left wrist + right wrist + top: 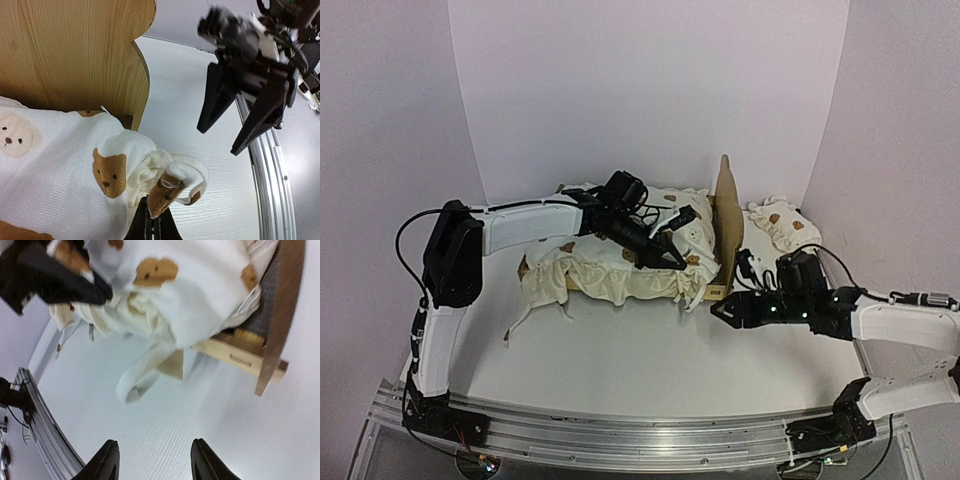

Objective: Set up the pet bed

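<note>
The pet bed (708, 291) is a light-wood frame with a tall curved headboard (726, 200) at its right end. The large cream bear-print cushion (620, 268) lies bunched over it and spills over its front edge. My left gripper (672, 262) reaches over the cushion. In the left wrist view it (153, 219) is shut on the cushion's brown-backed front corner (167, 192) beside the headboard (75, 55). My right gripper (718, 311) is open and empty above the table by the bed's front right corner. Its wrist view (155, 462) shows the frame rail (235, 355) and grey felt base (267, 295).
The small bear-print pillow (778, 225) lies on the table right of the headboard. Cushion tie strings hang off the bed's front (140, 382) and trail on the table at the left (520, 325). A metal rail (640, 435) runs along the near edge.
</note>
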### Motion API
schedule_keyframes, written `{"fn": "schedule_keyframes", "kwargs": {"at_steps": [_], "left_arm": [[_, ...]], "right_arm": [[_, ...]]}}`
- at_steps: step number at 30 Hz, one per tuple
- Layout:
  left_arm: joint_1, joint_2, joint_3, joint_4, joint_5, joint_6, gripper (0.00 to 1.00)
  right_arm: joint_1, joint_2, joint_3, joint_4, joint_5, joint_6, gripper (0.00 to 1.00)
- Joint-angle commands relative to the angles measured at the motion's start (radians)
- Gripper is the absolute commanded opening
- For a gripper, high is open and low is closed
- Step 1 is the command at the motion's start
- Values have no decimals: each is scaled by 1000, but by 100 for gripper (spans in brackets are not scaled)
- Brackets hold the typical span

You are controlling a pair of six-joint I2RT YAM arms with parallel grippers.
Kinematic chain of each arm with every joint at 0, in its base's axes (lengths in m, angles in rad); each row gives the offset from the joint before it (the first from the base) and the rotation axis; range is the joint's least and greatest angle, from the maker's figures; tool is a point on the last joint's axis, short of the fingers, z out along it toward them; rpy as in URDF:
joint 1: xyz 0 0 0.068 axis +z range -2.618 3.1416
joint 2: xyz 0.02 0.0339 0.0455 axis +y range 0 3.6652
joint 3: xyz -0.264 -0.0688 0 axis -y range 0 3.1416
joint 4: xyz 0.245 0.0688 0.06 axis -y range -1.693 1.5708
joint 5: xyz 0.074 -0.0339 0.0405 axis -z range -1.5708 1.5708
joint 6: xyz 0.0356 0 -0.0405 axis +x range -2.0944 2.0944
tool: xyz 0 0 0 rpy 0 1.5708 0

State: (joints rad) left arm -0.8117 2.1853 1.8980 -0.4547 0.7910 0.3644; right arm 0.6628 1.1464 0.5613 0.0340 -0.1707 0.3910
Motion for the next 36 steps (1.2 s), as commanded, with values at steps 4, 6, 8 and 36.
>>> {"fn": "schedule_keyframes", "kwargs": {"at_steps": [4, 6, 8, 36], "left_arm": [[1, -13, 15, 68, 7, 4, 0], [1, -13, 14, 73, 8, 1, 0], [0, -14, 11, 84, 10, -2, 0], [5, -22, -17, 137, 20, -24, 0]], "right_arm": [[218, 294, -254, 827, 325, -152, 48], [248, 490, -231, 1089, 396, -187, 47], [264, 662, -178, 1271, 458, -228, 45], [219, 1043, 202, 1291, 822, -172, 18]]}}
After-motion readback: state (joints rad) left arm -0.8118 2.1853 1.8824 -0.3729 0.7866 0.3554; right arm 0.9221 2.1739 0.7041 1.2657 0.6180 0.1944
